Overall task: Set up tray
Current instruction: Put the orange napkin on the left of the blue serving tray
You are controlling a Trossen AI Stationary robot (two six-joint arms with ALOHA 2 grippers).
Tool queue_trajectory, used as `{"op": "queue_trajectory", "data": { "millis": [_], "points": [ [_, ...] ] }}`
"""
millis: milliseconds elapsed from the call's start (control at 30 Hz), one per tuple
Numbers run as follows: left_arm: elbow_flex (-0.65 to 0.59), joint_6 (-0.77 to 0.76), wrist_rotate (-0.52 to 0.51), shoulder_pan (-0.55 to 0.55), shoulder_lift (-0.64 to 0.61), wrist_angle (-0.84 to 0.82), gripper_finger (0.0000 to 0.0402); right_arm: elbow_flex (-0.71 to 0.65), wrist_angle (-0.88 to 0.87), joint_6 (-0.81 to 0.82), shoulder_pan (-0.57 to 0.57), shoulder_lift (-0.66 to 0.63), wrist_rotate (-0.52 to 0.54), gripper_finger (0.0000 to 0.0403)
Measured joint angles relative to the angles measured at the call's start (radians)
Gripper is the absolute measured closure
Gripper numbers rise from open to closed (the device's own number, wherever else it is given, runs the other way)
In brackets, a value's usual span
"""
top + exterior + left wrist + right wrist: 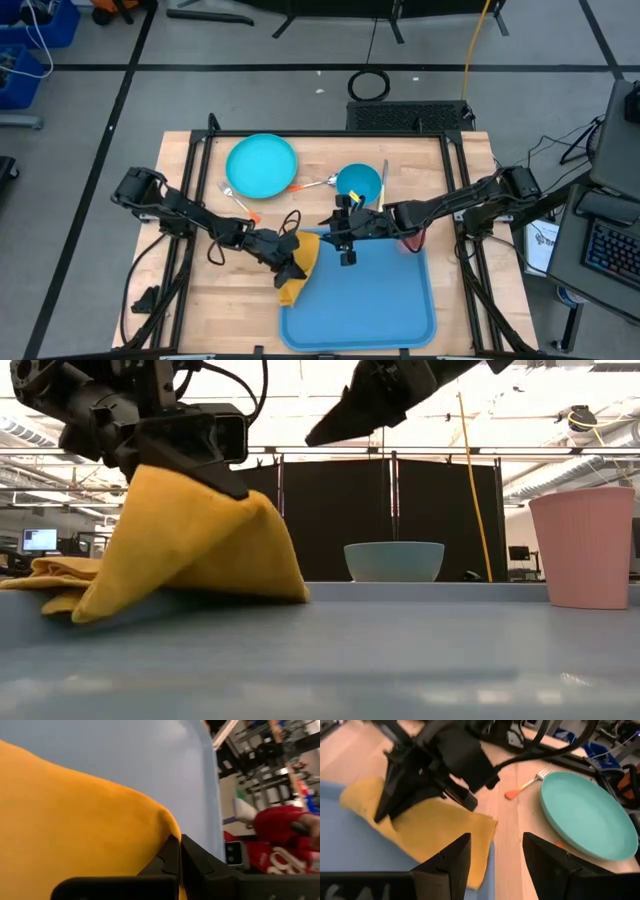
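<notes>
The blue tray (380,300) lies at the table's near edge. A yellow cloth (292,290) sits on the tray's far left corner and spills over its rim onto the wood; in the low view the cloth (190,550) rises like a tent. My left gripper (290,265) is shut on the cloth's raised part. My right gripper (346,255) hangs open above the tray just right of the cloth, touching nothing; its wrist view looks past its open fingers (492,855) at the cloth (440,827) and the left gripper. My left gripper (179,851) pinches a raised fold of the yellow cloth (150,827) between its two shut fingers, coming slanting down from the table's left. The peak (215,485) is lifted; the cloth's lower edges rest on the tray (400,650). One layer or several, I cannot tell.
A round turquoise plate (262,165) lies far left, with an orange-handled fork (238,205) near it and a spoon (315,185) beside a blue bowl (358,183). A pink cup (585,547) stands at the tray's far right corner. Most of the tray's floor is bare.
</notes>
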Motion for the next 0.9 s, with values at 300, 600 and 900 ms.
{"op": "queue_trajectory", "data": {
  "millis": [300,600,900],
  "points": [
    [0.054,-0.014,0.032,0.005,0.066,0.064,0.0401,0.000,0.003,0.000,0.000,-0.002,0.000,0.0234],
    [0.083,0.020,0.076,0.009,0.073,0.047,0.0341,0.000,-0.001,0.000,0.000,-0.002,-0.004,0.0234],
    [0.083,0.042,0.196,0.008,0.073,0.053,0.0274,0.000,-0.005,0.012,0.000,-0.002,-0.006,0.0234]
  ]
}}
